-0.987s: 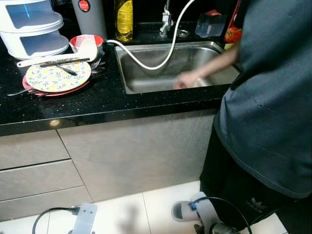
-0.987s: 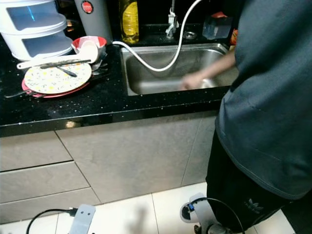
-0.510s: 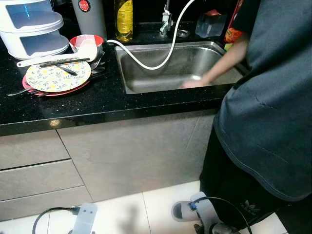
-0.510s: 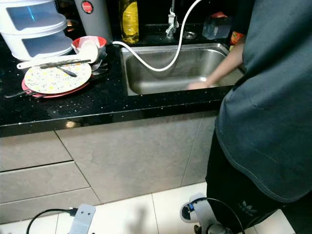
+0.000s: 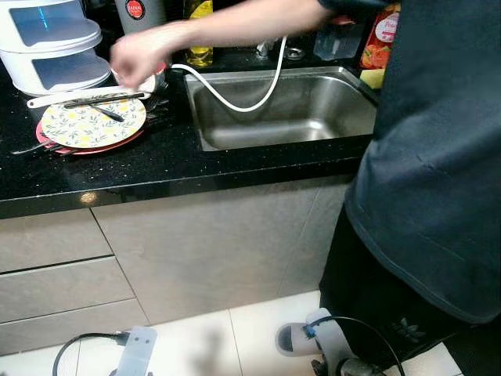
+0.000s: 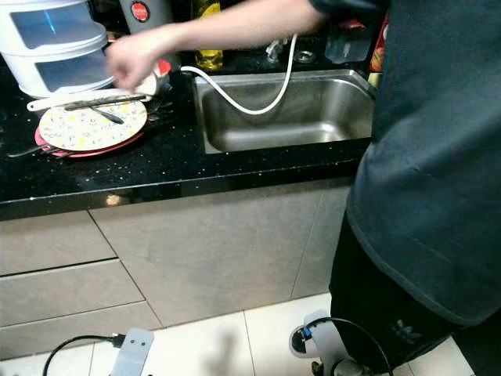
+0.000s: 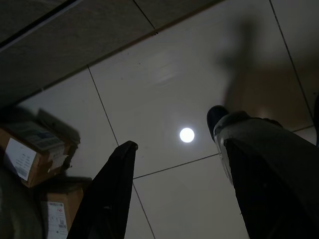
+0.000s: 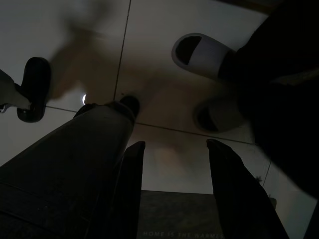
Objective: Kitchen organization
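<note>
Person's hand [image 5: 135,55] now over dishes [image 5: 92,123]

Blurred hand [image 5: 139,55] over red bowl [image 5: 160,69]; person's head beyond frame edge.

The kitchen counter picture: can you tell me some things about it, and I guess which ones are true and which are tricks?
1. The person's hand is reaching over the dishes beside the sink. True.
2. The sink is piled full of plates. False: its steel basin looks bare, with just a white hose looping over it.
3. The flowery plate sits on the black countertop, left of the sink. True.
4. The robot's left gripper is holding a spoon. False: it hangs open above the floor tiles, holding nothing.
5. The yellow bottle lies flat on the floor. False: it stands behind the sink.
</note>
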Robot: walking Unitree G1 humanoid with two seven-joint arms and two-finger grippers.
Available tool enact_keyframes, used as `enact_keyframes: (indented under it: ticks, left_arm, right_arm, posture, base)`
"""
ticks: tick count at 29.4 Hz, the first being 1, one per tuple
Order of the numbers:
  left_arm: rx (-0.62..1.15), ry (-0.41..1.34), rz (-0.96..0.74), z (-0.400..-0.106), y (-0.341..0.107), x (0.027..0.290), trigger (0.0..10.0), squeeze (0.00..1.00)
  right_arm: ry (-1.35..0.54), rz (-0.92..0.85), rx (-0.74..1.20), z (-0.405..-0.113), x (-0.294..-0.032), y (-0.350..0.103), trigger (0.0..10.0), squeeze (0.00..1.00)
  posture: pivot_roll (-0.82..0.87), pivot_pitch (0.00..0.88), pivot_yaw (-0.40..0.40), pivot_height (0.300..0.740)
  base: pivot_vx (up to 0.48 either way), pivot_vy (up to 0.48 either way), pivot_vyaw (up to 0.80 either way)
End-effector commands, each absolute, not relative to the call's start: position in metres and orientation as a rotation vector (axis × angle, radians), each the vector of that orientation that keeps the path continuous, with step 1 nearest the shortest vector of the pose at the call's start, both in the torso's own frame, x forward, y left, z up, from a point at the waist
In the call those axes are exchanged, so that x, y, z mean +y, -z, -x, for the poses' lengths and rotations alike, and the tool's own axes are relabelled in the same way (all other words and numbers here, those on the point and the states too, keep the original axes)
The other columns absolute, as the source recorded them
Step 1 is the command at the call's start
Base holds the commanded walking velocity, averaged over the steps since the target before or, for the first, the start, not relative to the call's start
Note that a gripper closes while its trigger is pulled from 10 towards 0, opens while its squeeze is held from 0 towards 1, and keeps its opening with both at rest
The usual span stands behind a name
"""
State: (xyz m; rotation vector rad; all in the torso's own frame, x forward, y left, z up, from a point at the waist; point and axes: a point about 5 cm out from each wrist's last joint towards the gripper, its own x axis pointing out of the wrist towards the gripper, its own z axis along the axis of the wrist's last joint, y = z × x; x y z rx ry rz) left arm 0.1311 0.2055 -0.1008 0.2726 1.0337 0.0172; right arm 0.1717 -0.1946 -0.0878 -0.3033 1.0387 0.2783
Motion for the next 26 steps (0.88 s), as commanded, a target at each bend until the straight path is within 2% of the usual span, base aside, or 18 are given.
enact_keyframes:
  ticks: [1, 26]
  left_arm:
    - [1.048, -0.020, -0.290, -0.1283, 0.1008, 0.2118, 10.0, 0.00]
    - [1.052, -0.021, -0.289, -0.1265, 0.1013, 0.2119, 10.0, 0.00]
  right_arm:
    - [-0.279, 0.303, 1.051, -0.1697, -0.1938, 0.0890, 10.0, 0.00]
    - [-0.279, 0.302, 1.056, -0.1681, -0.1942, 0.0897, 10.0, 0.00]
  posture:
    - [0.02, 0.000, -0.029, 0.740]
    - [0.02, 0.000, -0.031, 0.740]
  base:
    - [0.000, 0.000, 0.00]
    - [0.000, 0.000, 0.00]
